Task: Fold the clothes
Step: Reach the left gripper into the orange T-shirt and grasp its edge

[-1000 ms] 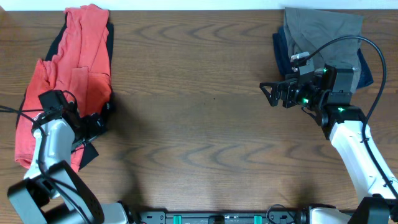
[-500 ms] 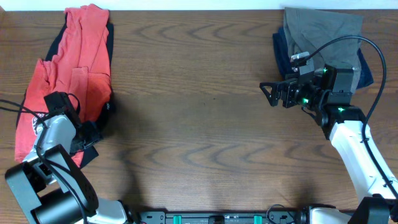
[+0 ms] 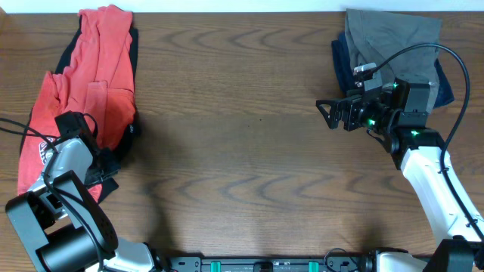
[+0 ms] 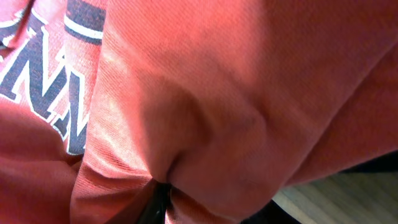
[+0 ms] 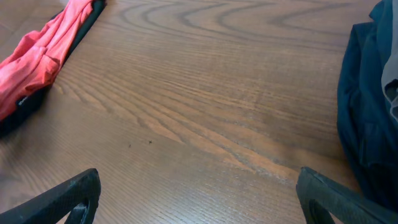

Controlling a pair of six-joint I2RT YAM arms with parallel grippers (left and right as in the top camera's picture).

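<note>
The clothes lie in a heap at the table's left: a red-orange T-shirt (image 3: 83,83) on top of a black top (image 3: 134,45). My left gripper (image 3: 110,160) is at the heap's near right edge. In the left wrist view the T-shirt (image 4: 236,93) fills the frame, its navy-and-white lettering (image 4: 56,93) at the left. Its folds pucker in toward one dark fingertip (image 4: 158,200), so the gripper is closing on the cloth. My right gripper (image 3: 327,113) hovers over bare wood at the right. It (image 5: 199,202) stands wide open with nothing between its fingers.
A grey-brown garment (image 3: 393,38) lies over a navy blue one (image 3: 344,64) at the back right corner, just behind my right arm. The navy garment (image 5: 367,112) shows at the right edge of the right wrist view. A black cable (image 3: 423,49) arches over that pile.
My left gripper has slid a little down and left along the T-shirt's edge and partly closed its jaws on the cloth. The right arm has not moved.
</note>
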